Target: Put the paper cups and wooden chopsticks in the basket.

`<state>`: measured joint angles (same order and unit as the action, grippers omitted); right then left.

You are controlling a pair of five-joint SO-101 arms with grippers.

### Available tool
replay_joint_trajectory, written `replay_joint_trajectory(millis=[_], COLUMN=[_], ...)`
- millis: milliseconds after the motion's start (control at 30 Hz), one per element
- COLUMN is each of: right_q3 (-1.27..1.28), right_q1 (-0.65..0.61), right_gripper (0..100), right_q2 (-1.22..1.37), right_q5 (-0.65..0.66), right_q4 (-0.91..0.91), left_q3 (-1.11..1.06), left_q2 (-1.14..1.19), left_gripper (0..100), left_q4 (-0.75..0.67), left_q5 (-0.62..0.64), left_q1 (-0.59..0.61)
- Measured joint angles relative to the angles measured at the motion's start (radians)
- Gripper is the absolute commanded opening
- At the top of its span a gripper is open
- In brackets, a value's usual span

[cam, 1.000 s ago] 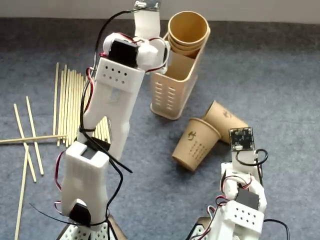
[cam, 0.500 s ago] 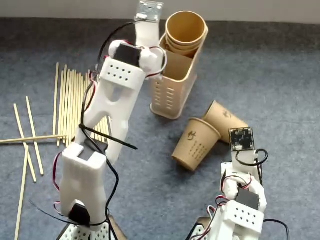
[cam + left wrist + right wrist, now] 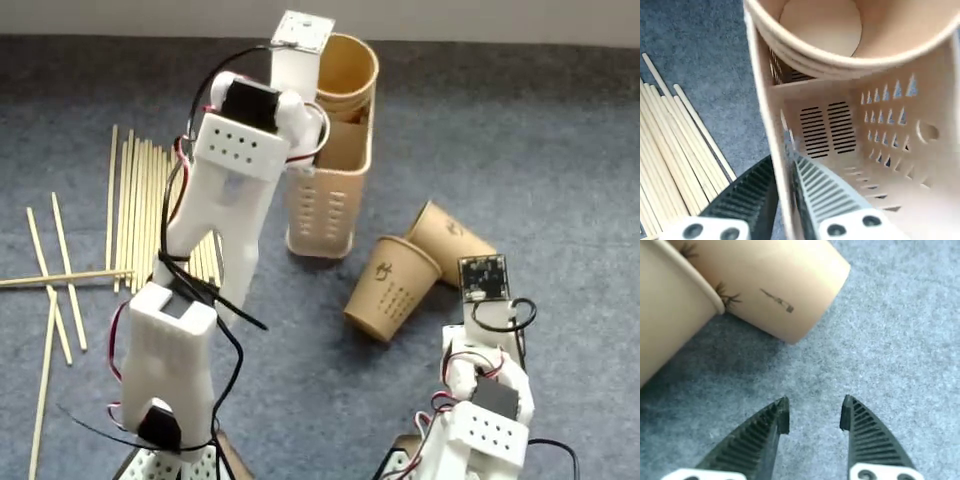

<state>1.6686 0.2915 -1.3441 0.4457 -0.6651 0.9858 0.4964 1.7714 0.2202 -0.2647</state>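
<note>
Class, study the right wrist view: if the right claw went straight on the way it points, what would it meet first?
Probably the nearer paper cup, lying on its side ahead of the open right claw, near its base. Depth is unclear; it might touch the grey mat first.

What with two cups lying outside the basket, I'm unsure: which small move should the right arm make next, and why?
Probably ease the right gripper forward around the nearer paper cup: its jaws stand open just short of the cup, which lies on its side, while the left gripper clamps the basket wall.
</note>
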Motion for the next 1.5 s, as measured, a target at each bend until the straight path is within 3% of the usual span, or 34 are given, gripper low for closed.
replay_joint_trajectory(millis=[200,533,667,800,1500], right_q3=[0.000,0.000,0.000,0.000,0.000], right_q1=[0.000,0.000,0.000,0.000,-0.037], right_gripper=[17.7,17.7,17.7,17.7,17.7], right_q2=[0.000,0.000,0.000,0.000,0.000], right_q5=[0.000,0.000,0.000,0.000,0.006], right_q4=[0.000,0.000,0.000,0.000,0.000], left_q3=[-0.048,-0.440,-0.459,-0.388,0.046], left_q2=[-0.117,-0.238,-0.239,-0.242,-0.252], left_gripper=[1,1,10,19,15], left_q4=[0.011,0.008,0.006,0.008,-0.035], left_q5=[-0.003,-0.006,-0.006,-0.006,0.061], left_q1=[0.003,-0.003,-0.021,-0.003,0.094])
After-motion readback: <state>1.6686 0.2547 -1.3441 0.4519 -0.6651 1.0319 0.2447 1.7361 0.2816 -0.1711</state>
